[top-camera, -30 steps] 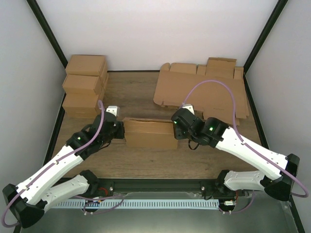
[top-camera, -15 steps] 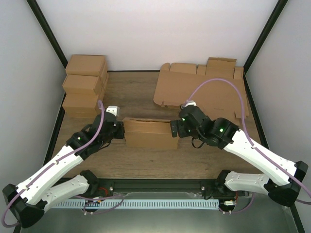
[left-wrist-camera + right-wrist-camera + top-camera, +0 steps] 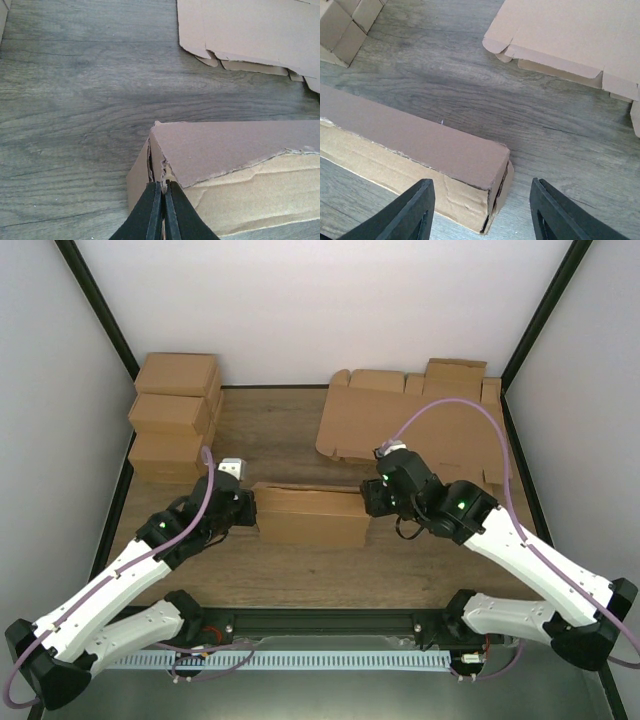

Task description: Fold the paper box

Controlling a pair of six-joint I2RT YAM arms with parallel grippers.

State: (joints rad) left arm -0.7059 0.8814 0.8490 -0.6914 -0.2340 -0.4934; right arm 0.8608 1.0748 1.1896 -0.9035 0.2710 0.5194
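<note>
**A:** Where's the paper box (image 3: 310, 515)?

**B:** In the middle of the tabletop (image 3: 280, 430), half folded. The left gripper (image 3: 161, 210) is clenched on its left end, and the right gripper (image 3: 481, 200) hangs released over the right end.

**A:** Risk?

**B:** If the right gripper pushes off-centre, the box could slide or the pinched edge could tear.

My right claw (image 3: 372, 501) has drawn back from the right end of the paper box (image 3: 308, 517), shifting a little upward. Its fingers now stand apart, clear of the cardboard. My right elbow (image 3: 462, 506) has swung further right.
</note>
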